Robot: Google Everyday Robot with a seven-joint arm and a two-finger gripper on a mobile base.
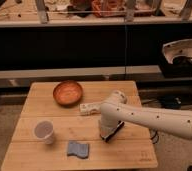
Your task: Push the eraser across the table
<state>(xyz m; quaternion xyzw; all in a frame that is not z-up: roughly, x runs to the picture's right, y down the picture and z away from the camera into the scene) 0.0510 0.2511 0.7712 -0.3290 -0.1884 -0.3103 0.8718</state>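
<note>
The table [34, 107] is a light wooden plank top. My white arm reaches in from the right, bends above the table's right half and points down. The gripper [107, 135] is low over the table, right of centre and near the front. A flat black block, the eraser [117, 129], is slanted right at the gripper, partly hidden by it. I cannot tell whether the gripper touches it or holds it.
An orange-brown bowl [67, 92] stands at the back of the table. A white tube [90, 107] lies beside my arm. A pale cup [44, 131] stands front left. A blue sponge [78, 149] lies near the front edge, left of the gripper.
</note>
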